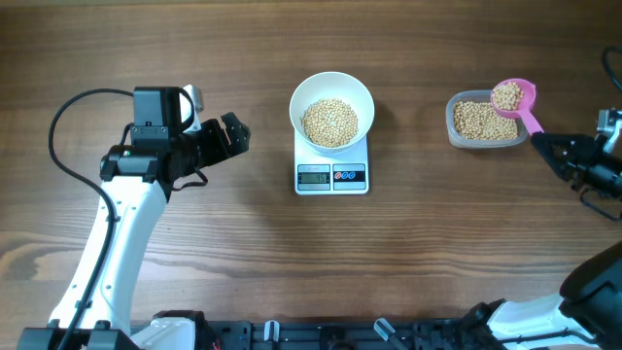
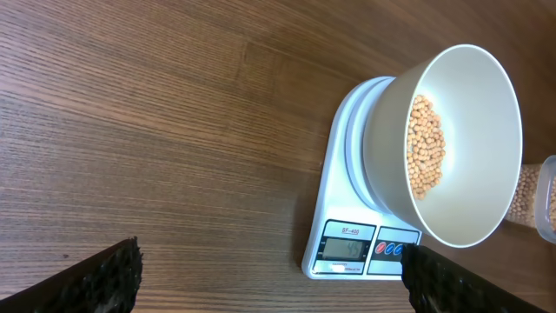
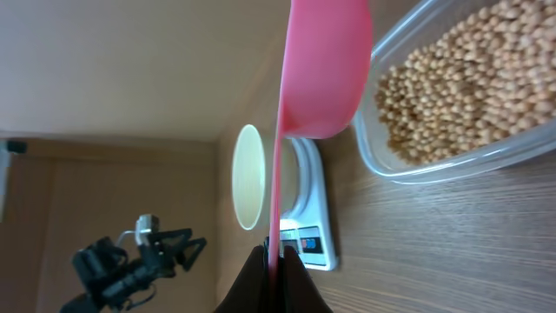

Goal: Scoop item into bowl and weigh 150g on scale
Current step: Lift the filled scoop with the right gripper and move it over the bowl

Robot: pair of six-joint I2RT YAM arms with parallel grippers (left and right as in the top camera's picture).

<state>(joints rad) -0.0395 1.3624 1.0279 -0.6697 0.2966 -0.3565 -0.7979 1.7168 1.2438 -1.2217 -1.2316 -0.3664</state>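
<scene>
Soft, even light everywhere, no harsh glare

Overhead is bright and crisp. The left arm (image 1: 126, 224) only drops a faint, fuzzy shadow on the table (image 1: 437, 243), and the bowl (image 1: 332, 86) looks a bit washed out. The left wrist view is sharp, though the scale (image 2: 343, 200) digits are too smeary to read. The right wrist view is softest: the scoop (image 3: 326, 69) up close is blurry.

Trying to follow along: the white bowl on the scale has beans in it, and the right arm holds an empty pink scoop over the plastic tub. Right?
No. The pink scoop is not empty: the overhead view shows it heaped with beans. Otherwise yes: the right gripper grips it over the plastic tub, and the white bowl on the scale has beans.
</scene>
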